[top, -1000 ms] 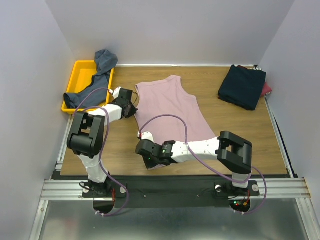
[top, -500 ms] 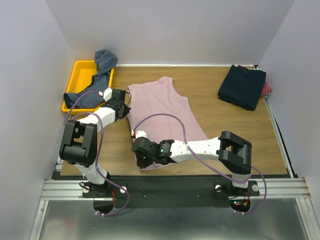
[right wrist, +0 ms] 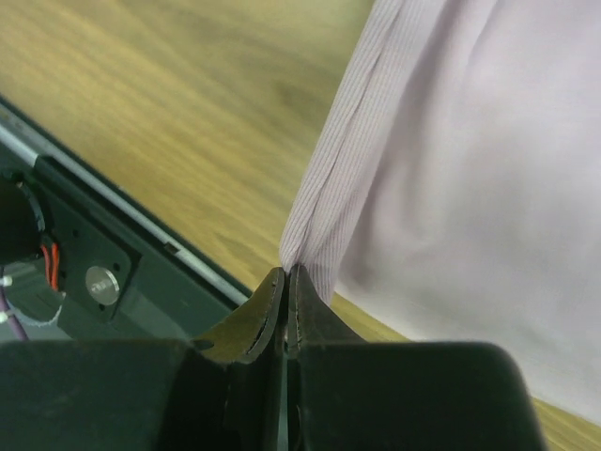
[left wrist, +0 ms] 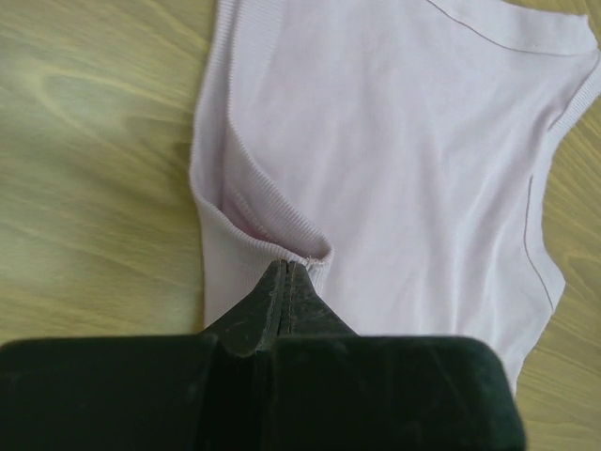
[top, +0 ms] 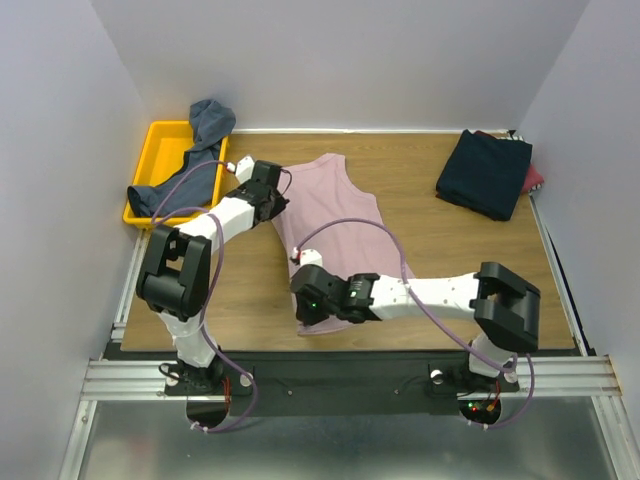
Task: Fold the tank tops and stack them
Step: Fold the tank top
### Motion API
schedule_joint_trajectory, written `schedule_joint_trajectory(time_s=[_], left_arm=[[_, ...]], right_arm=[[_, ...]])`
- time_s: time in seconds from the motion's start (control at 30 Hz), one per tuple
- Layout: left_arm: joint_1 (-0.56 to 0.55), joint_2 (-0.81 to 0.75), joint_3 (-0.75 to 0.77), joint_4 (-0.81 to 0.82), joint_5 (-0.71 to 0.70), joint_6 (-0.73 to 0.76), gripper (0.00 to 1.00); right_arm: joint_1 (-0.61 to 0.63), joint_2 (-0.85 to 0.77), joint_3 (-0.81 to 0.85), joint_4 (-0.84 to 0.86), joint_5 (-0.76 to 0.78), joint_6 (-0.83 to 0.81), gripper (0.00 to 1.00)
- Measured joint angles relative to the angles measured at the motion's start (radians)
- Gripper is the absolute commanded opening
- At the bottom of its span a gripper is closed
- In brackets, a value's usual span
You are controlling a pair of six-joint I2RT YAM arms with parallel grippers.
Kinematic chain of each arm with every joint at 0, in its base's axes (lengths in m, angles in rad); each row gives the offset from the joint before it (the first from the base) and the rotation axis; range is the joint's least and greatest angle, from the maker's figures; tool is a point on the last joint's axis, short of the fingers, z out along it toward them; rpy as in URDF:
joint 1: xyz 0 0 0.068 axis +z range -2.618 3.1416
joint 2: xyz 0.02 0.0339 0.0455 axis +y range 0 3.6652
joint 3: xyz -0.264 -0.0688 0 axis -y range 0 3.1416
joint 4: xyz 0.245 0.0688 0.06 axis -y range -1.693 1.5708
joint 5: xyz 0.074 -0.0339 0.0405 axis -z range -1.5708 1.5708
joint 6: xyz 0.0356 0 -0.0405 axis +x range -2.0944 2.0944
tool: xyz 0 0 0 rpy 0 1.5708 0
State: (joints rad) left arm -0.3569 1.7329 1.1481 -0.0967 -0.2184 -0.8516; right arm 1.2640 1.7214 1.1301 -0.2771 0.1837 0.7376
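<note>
1. The pink tank top [top: 340,220] lies spread on the table [top: 250,300], its armhole edge pinched in the closed left gripper [left wrist: 286,274], its near hem corner clamped by the right gripper [right wrist: 285,279].
2. Apparently done: a folded navy top [top: 485,172] over a red top [top: 536,180], far right.
3. Left: folding the pink top, then the blue-grey top [top: 205,130] draped over the yellow tray [top: 160,135].

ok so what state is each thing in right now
pink tank top, spread on the table, unfolded, one side edge pinched
left pincer, shut on the pink tank top's armhole edge
right pincer, shut on the pink tank top near its bottom corner
blue-grey tank top, crumpled, draped over the yellow tray's rim
navy tank top, folded, far right
red tank top, mostly hidden by the navy one
</note>
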Motion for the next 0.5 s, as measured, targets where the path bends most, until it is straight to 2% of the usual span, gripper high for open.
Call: schedule_joint_trajectory(time_s=[0.2, 0.5], left_arm=[[-0.048, 0.078, 0.080, -0.018, -0.014, -0.013, 0.00], [-0.094, 0.171, 0.156, -0.040, -0.023, -0.023, 0.00]], right_arm=[[-0.048, -0.120, -0.115, 0.002, 0.038, 0.015, 0.01], [-0.072, -0.182, -0.249, 0.000, 0.083, 0.046, 0.01]])
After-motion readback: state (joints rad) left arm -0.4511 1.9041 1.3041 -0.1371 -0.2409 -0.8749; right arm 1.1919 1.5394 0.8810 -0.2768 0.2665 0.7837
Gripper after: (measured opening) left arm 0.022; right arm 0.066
